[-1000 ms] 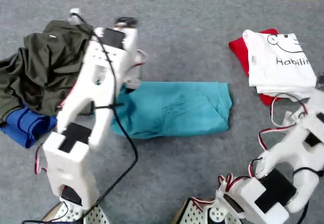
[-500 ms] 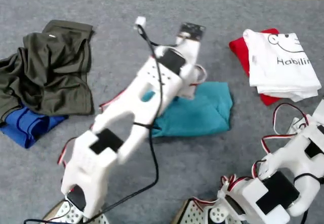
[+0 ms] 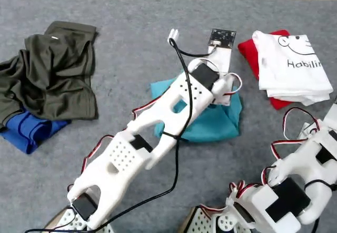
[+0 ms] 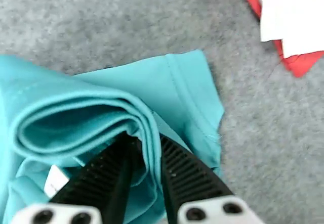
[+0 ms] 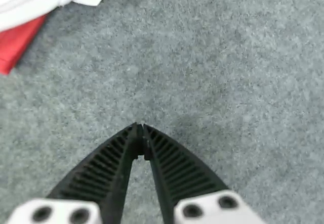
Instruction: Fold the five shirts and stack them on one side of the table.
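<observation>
My left gripper is shut on a folded edge of the teal shirt, several layers pinched between its fingers. In the high view the left arm stretches diagonally across the table, its gripper over the teal shirt, which lies doubled over at centre right. A folded white shirt rests on a red shirt at the back right. A crumpled olive shirt and a blue shirt lie at the left. My right gripper is shut above bare carpet with nothing in it.
The right arm sits folded at the front right corner, close to the white and red stack. Grey carpet covers the table. Cables trail from both arms near the front edge.
The left arm swung from the left to the right, carrying the teal shirt's left edge over its right half. The shirt now lies half as wide. The right arm stayed put.
</observation>
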You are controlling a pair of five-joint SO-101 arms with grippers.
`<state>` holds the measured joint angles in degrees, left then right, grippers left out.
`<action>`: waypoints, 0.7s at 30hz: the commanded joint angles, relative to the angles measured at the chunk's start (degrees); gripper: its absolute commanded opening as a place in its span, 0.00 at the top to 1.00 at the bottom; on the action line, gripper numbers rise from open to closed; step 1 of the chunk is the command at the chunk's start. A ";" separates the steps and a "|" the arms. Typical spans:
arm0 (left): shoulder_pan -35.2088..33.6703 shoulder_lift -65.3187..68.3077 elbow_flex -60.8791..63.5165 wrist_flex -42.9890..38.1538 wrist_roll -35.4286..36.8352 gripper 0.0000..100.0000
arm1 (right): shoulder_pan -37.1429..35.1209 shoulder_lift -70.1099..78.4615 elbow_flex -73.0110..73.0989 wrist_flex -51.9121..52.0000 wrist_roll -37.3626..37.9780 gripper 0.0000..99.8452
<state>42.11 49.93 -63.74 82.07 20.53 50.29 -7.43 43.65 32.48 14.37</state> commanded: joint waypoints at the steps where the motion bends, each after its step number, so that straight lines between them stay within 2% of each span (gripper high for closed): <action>1: 1.85 0.13 -6.68 1.14 0.70 0.98 | -1.10 -0.22 -0.04 -0.97 -0.53 0.99; 10: 3.96 1.80 -7.21 0.79 1.67 0.98 | -1.10 -0.22 -0.04 -0.97 -0.53 0.99; 14: -0.44 0.66 -8.53 1.67 1.49 0.98 | -1.10 -0.22 -0.04 -0.97 -0.53 0.99; 18: -7.21 -1.36 -13.63 9.32 0.53 0.98 | -1.27 -0.31 -0.04 -0.70 -0.18 0.99; 21: -11.34 -2.59 -18.20 16.53 -2.20 0.98 | -5.14 -1.10 -0.48 1.93 2.29 1.00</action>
<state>34.64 52.31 -75.78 92.97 20.26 48.97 -7.43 43.65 32.75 14.37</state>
